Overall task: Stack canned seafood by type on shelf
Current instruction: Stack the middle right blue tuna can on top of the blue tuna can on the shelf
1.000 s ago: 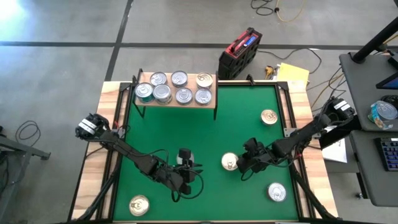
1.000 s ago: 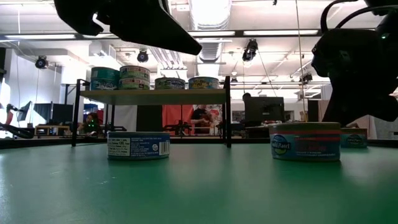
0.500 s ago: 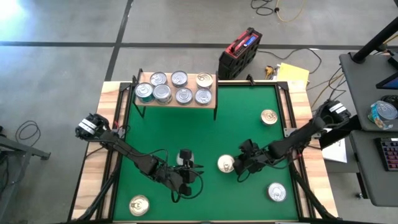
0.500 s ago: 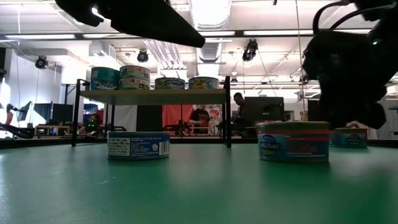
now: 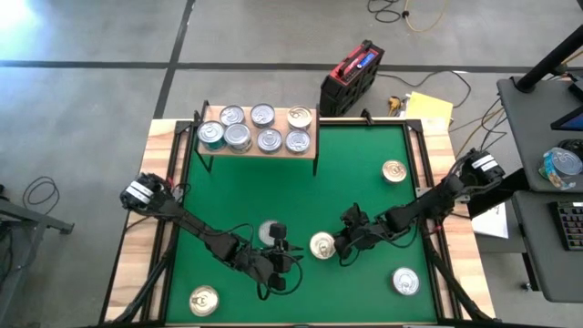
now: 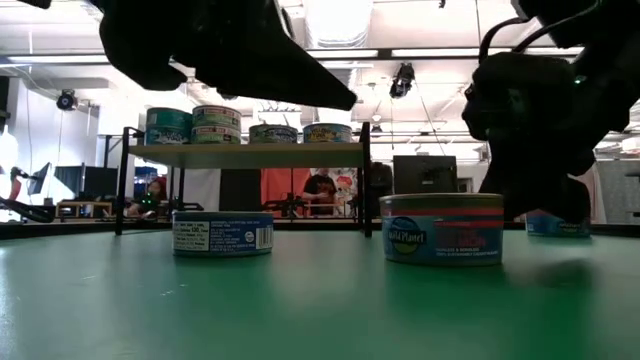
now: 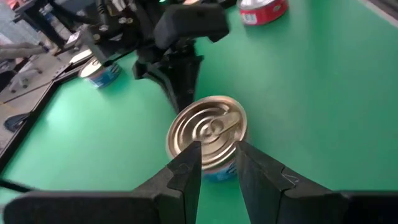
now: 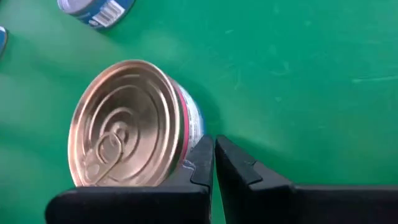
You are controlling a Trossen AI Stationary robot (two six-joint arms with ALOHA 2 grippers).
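Observation:
A gold-topped tin [image 5: 321,245] with a red and teal side [image 6: 442,228] stands flat on the green mat between my two grippers. My right gripper [image 8: 214,155] is shut at its right side. My left gripper [image 7: 217,163] is open by a narrow gap, narrower than the tin, its fingertips at the tin's left side [image 7: 208,134]. Several tins stand on the shelf [image 5: 273,153] at the far left, some stacked [image 6: 195,125]. A white-and-blue-sided tin [image 5: 269,232] stands just beyond my left gripper. My right gripper pushes the gold-topped tin's side wall [image 8: 194,134] with the outer side of its shut fingers [image 8: 202,158]. The fingers slant down from the table's right. The tin stays upright with its base on the mat. My left gripper: I cannot tell whether its fingertips touch the tin's near rim [image 7: 214,163].
Loose tins lie on the mat: a gold-topped one at the near left [image 5: 203,300], another at the far right [image 5: 394,170], a silver-topped one at the near right [image 5: 405,281]. A red and black case [image 5: 351,77] sits beyond the table's far edge.
My right gripper has moved toward the table's left edge and tipped further down, and the gold-topped tin has slid along the mat toward my left gripper, still upright. My left gripper has sunk lower near the tin.

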